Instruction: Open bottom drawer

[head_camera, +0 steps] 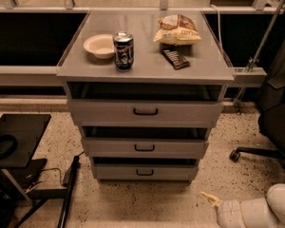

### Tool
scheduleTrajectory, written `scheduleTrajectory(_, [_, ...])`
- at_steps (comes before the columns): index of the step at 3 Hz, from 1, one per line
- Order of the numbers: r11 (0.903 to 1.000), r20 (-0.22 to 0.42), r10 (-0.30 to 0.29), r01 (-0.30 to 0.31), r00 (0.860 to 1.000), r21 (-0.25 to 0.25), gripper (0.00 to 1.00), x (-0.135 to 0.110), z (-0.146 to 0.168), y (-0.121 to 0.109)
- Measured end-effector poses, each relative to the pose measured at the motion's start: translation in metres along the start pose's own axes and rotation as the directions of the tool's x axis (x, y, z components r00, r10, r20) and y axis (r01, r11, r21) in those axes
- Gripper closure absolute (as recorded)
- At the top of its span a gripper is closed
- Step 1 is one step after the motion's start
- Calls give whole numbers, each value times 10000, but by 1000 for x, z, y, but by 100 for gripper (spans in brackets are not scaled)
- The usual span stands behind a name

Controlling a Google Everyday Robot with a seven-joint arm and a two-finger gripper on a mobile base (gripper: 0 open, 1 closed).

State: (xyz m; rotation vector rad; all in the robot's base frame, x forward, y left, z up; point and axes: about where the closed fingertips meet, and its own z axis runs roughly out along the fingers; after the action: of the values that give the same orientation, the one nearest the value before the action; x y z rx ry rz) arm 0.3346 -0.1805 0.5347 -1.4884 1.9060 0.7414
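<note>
The bottom drawer (145, 171) is the lowest of three grey flat-fronted drawers in the cabinet, with a small dark bar handle (145, 173) at its centre. Its front looks shut under the middle drawer (145, 147). My gripper (211, 198) is at the bottom right of the camera view, low over the speckled floor, on the end of the white arm (256, 213). It is to the right of and below the bottom drawer, apart from it and holding nothing that shows.
The cabinet top (204, 68) carries a bowl (99, 45), a can (123, 51), a snack bag (176, 30) and a dark bar (175, 58). An office chair base (256, 152) stands at right. A black stand (16, 137) and a cable (69, 184) are at left.
</note>
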Motion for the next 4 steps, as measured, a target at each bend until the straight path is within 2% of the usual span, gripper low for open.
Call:
scheduleTrajectory(1, [9981,457,609,-609,9971,2,0,8,6,1])
scheduleTrajectory(2, [9952,2491,922,-971,9641,76,0,-9,23,-26])
scheduleTrajectory(3, [9856,3883,1384,-1650,9111,358,0,-13,69,-67])
scheduleTrajectory(4, [9857,3880,1383,-1649,9112,360,0,-13,69,-67])
